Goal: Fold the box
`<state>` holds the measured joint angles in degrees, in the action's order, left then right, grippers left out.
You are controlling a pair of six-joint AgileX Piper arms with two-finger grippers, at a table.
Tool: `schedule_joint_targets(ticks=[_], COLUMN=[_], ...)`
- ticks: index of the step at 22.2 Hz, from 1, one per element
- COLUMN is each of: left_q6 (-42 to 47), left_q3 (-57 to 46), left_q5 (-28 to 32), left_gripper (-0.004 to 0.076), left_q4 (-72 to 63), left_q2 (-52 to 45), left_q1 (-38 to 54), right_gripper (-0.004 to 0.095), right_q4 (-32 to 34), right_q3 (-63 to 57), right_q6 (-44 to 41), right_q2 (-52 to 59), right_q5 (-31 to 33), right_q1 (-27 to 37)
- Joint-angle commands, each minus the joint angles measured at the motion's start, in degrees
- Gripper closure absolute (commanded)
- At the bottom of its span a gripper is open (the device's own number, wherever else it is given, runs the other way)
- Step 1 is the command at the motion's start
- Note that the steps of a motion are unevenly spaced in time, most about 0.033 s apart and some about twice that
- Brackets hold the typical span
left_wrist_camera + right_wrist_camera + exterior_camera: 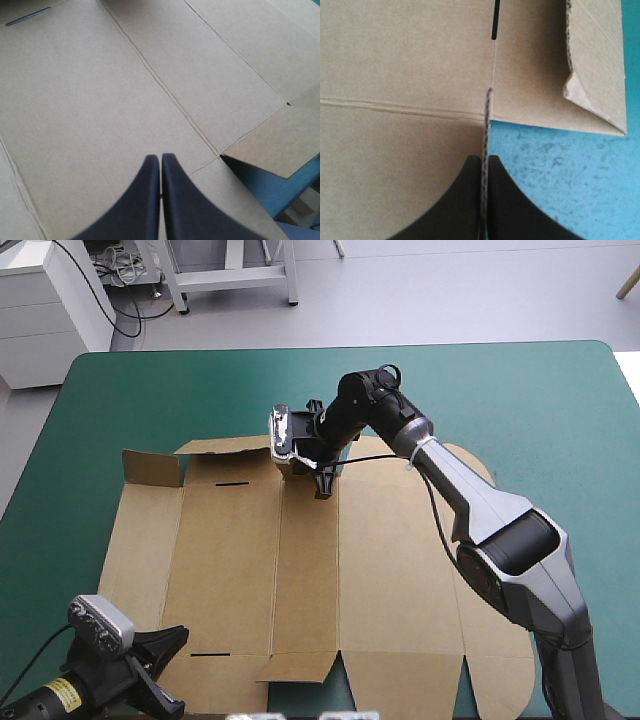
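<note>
1 far-edge flap [486, 130] of the box [240, 570], laid flat lengthwise left-to-right on the desk [500, 400], is pinched in the right claw [484, 165]; the left claw [160, 159], closed empty, is poised over its near-left corner.

high view: above and behind the robot, facing forward and down, far off, most of the table [520, 400] and box [390, 570] in sight.
left wrist: close over the box's near left corner, facing across it.
right wrist: close at its far edge, facing left along it.
shared: the far-edge slot [232, 483], in high and right wrist.
</note>
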<state>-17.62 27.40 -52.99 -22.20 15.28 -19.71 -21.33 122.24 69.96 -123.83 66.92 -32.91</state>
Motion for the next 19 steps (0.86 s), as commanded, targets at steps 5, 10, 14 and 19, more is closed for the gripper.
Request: schedule_joint_targets(ticks=[5,10,14,19], left_q6=[0.45,0.45,0.45,0.45], left_q3=[1.95,1.95,1.95,1.95], left_q5=[3.17,3.17,3.17,3.17], left_gripper=[0.0731,0.0731,0.0732,0.0732], left_q4=[-1.68,-1.68,-1.68,-1.68], left_q2=[0.71,0.71,0.71,0.71], left_q1=[-0.30,-0.30,-0.30,-0.30], right_gripper=[0.0929,0.0832,0.0584,0.0844], right_q4=[-1.49,-0.24,6.40,12.84], right_q3=[2.04,2.04,2.04,2.04], right_q6=[-4.17,-4.55,-9.80,-18.57], right_q2=[3.01,2.55,2.68,8.89], right_q5=[-1.08,-1.61,-1.65,-0.95], right_q1=[0.08,0.08,0.08,2.45])
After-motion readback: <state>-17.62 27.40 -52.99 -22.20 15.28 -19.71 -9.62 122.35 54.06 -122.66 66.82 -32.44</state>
